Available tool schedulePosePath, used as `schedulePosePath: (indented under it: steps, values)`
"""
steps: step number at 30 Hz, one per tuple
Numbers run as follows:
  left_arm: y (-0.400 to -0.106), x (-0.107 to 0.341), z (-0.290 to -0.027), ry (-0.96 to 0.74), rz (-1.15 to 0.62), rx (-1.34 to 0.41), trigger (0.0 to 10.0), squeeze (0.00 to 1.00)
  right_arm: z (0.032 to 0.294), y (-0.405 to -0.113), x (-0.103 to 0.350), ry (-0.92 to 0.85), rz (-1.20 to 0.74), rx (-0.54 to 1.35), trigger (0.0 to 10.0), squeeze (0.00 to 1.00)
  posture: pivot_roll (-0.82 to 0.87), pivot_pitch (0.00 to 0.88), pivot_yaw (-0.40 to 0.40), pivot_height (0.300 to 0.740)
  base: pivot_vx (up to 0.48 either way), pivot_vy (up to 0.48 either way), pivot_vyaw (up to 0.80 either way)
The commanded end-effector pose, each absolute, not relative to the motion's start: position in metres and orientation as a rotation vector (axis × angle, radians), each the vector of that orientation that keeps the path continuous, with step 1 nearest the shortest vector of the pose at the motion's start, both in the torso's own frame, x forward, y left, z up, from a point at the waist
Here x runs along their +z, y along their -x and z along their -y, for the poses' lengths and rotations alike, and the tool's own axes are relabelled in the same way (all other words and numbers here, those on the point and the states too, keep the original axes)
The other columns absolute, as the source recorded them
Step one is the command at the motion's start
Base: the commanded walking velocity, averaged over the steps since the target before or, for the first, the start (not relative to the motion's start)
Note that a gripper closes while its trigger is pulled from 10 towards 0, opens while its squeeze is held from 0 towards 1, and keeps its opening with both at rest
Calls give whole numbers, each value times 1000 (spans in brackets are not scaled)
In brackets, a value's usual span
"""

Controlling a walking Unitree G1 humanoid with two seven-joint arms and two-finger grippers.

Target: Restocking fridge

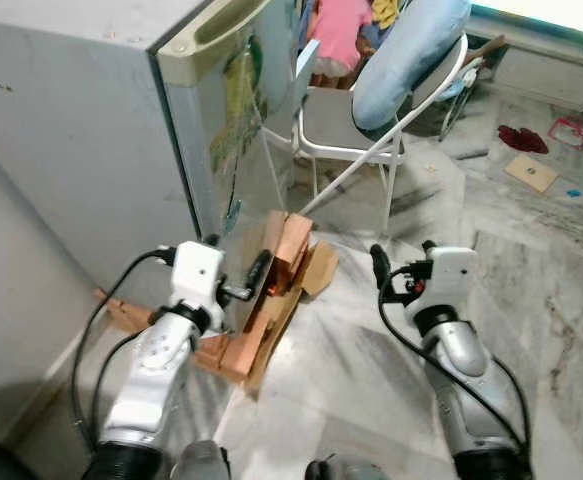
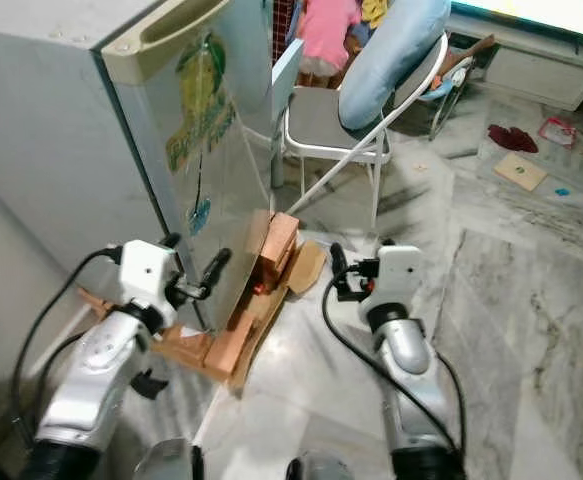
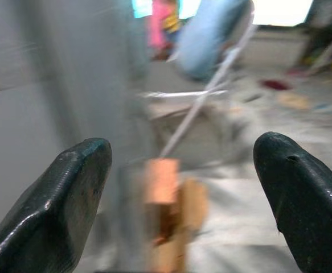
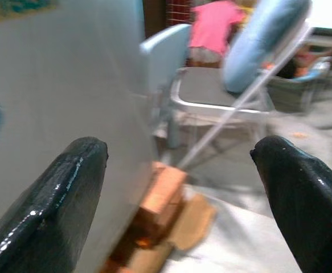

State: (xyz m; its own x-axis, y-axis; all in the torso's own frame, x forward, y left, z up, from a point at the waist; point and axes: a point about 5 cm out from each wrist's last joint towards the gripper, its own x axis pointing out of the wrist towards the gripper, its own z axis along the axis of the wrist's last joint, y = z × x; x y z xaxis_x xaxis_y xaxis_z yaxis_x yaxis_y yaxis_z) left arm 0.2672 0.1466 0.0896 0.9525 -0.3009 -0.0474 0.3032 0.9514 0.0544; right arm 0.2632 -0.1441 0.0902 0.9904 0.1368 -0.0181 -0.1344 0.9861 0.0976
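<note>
A grey fridge (image 1: pixel 91 130) stands at the left, its door (image 1: pixel 233 120) closed, with colourful stickers on the front and a recessed handle (image 1: pixel 221 25) along the top edge. My left gripper (image 1: pixel 236 258) is open, low before the door's bottom corner and just short of it. My right gripper (image 1: pixel 404 255) is open too, further right over the marble floor, nothing between its fingers. Along the left wrist view the black fingers (image 3: pixel 69 199) frame the door edge and orange bricks (image 3: pixel 161 181).
Orange bricks (image 1: pixel 291 250) and cardboard (image 1: pixel 318 268) lie under the fridge's front corner. A white folding chair (image 1: pixel 346 125) with a blue cushion (image 1: pixel 406 55) stands behind, and a person in pink (image 1: pixel 336 30) beyond. A red cloth (image 1: pixel 523 138) and a board (image 1: pixel 531 172) lie far right.
</note>
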Motion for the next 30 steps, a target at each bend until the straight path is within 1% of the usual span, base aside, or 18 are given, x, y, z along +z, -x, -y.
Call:
schedulePosePath:
  steps: [1,4,5,7,9,11,16,22,30]
  values:
    - [-267,94,-149,-53,-2,-253,10000,0,158,-254,87,-67,-38,98,10000,0,28,87,-57,740,0,0,0]
    - [-267,95,-163,-30,3,-154,10000,0,162,-245,85,-46,-44,92,10000,0,20,84,-51,740,0,0,0]
    - [-267,95,-163,-30,3,-154,10000,0,162,-245,85,-46,-44,92,10000,0,20,84,-51,740,0,0,0]
    - [-264,91,-173,14,-15,-118,10000,0,167,-237,83,-38,-58,60,10000,0,14,85,-55,740,0,0,0]
    - [-265,90,-173,28,-20,-128,10000,0,169,-236,82,-35,-63,50,10000,0,12,87,-55,740,0,0,0]
    - [-268,89,-167,42,-19,-188,10000,0,169,-235,84,-38,-63,48,10000,0,6,93,-64,740,0,0,0]
    - [-275,88,-158,41,-24,-262,10000,0,165,-232,87,-76,-74,35,10000,0,-5,102,-61,740,0,0,0]
    - [-293,90,-159,64,-11,-245,10000,0,167,-227,90,-68,-71,21,10000,0,-44,111,-57,740,0,0,0]
    - [-319,91,-164,62,-3,-204,10000,0,179,-217,98,-23,-84,14,10000,0,-114,143,-77,740,0,0,0]
